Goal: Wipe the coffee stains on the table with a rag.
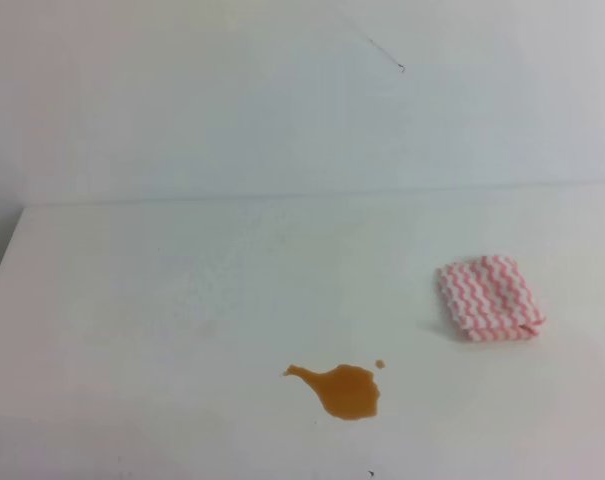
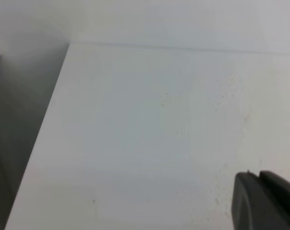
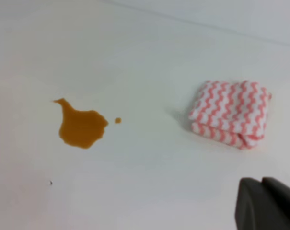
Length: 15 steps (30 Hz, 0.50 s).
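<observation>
The coffee stains (image 1: 347,389) were seen nearest the front edge of the table (image 1: 162,300), about mid-width: an orange-brown puddle with a thin tail toward the left edge and one tiny droplet just beside it on the far right. Still wet-looking and unwiped. The rag (image 1: 489,297) was found farther back and toward the right edge, well apart from the puddle, lying flat, folded square, with pink-red and white zigzag stripes. It was judged light, soft and limp, likely to unfold or trail if pinched by one layer; a grip over the stacked folded edge or straight down across the whole thickness was judged safest, and some sliding on the smooth top was expected. Neither gripper was visible from overhead. The right gripper (image 3: 267,203) was seen only as a dark tip at the wrist view's lower corner, fully closed, nothing held. The left gripper (image 2: 264,201) showed likewise over bare table; its opening could not be told.
</observation>
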Motion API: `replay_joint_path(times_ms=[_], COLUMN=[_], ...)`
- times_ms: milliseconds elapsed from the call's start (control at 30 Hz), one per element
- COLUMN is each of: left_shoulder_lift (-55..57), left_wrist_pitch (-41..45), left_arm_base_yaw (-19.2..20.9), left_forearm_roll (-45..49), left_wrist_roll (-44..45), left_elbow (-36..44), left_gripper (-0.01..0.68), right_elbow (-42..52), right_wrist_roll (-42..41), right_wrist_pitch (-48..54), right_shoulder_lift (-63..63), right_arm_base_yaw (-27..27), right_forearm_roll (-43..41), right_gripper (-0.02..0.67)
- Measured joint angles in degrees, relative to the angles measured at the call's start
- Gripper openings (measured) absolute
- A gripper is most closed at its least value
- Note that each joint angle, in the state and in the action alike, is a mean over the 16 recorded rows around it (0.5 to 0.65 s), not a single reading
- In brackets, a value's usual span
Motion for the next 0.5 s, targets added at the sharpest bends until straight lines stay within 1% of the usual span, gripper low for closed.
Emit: replay_joint_path(times_ms=[133,367,500], left_shoulder_lift=[0.00,0.00,0.00], left_wrist_pitch=[0.00,0.00,0.00], left_arm_base_yaw=[0.00,0.00,0.00], left_forearm_roll=[0.00,0.00,0.00], left_wrist_roll=[0.00,0.00,0.00], left_elbow=[0.00,0.00,0.00], left_gripper=[0.000,0.000,0.000], right_elbow=[0.51,0.64,-0.92], right_wrist_roll=[-1.61,-1.89,-1.89], right_wrist_pitch=[-0.27,-1.42,-0.92], right_shoulder_lift=[0.00,0.18,1.41], right_arm_base_yaw=[0.00,0.00,0.00], right_forearm_roll=[1.10,1.28,1.32], right_gripper=[-0.004,-0.002,0.019])
